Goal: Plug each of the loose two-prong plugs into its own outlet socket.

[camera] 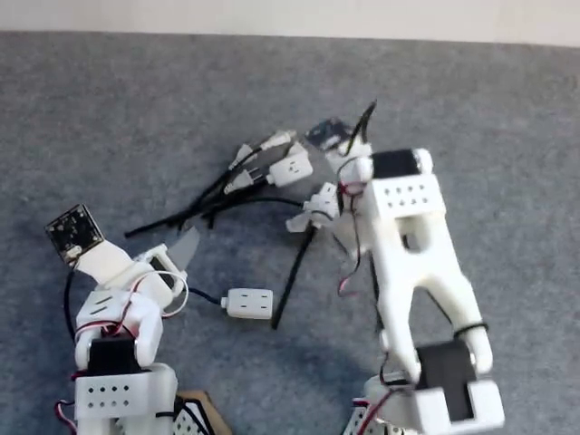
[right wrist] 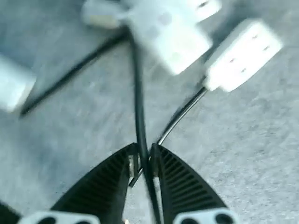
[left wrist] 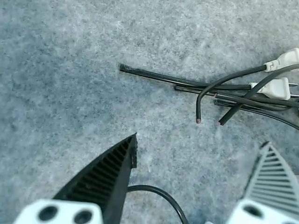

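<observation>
Loose plugs point(camera: 241, 184) and a socket block point(camera: 292, 168) lie tangled among black cords point(left wrist: 159, 75) at mid-table.
The right claw point(right wrist: 144, 156) is clamped on a black cord point(right wrist: 138, 93) just beside them. The left claw point(left wrist: 201, 142) stands apart over grey carpet point(camera: 109, 109), with a second socket block point(camera: 249, 304) near it.

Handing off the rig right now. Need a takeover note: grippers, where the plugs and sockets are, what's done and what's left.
Left gripper: open, holding nothing, over the grey mat.
Right gripper: fingers shut on a black cable in the cord tangle.
Near socket lies alone beside the left arm; far socket sits in the tangle.
Loose plugs lie at the tangle's edge.
Done: no plug visibly seated.
Left: every plug.
</observation>
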Action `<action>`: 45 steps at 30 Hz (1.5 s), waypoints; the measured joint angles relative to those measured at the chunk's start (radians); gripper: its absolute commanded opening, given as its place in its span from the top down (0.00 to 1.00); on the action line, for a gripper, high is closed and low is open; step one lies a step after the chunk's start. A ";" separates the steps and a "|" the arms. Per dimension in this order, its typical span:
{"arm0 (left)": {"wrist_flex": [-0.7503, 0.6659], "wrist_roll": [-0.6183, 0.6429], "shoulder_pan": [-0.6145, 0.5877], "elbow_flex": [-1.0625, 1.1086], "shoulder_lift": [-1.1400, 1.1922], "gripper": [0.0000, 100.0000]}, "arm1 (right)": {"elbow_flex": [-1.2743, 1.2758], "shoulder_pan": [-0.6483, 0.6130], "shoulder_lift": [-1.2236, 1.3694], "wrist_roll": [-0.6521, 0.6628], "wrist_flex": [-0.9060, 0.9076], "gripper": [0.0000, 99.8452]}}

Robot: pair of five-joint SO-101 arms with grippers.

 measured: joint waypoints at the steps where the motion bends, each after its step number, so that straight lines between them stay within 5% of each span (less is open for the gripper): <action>1: 0.002 0.000 0.000 0.000 0.000 0.61 | 0.017 -0.014 -0.044 0.002 0.003 0.95; 7: 0.008 0.000 0.000 0.000 0.000 0.61 | 0.046 -0.146 -0.307 -0.020 0.049 0.94; 13: 0.008 0.000 0.000 0.000 0.000 0.61 | 0.081 -0.236 -0.272 -0.048 -0.005 0.94; 29: 0.008 0.000 0.000 0.000 0.000 0.61 | 0.097 -0.095 0.295 0.253 -0.460 0.94; 36: 0.008 0.000 0.000 0.000 0.000 0.61 | 0.095 -0.063 0.298 0.319 -0.485 0.80; 45: 0.008 0.000 0.000 0.000 0.000 0.61 | 0.092 -0.071 0.427 0.322 -0.494 0.79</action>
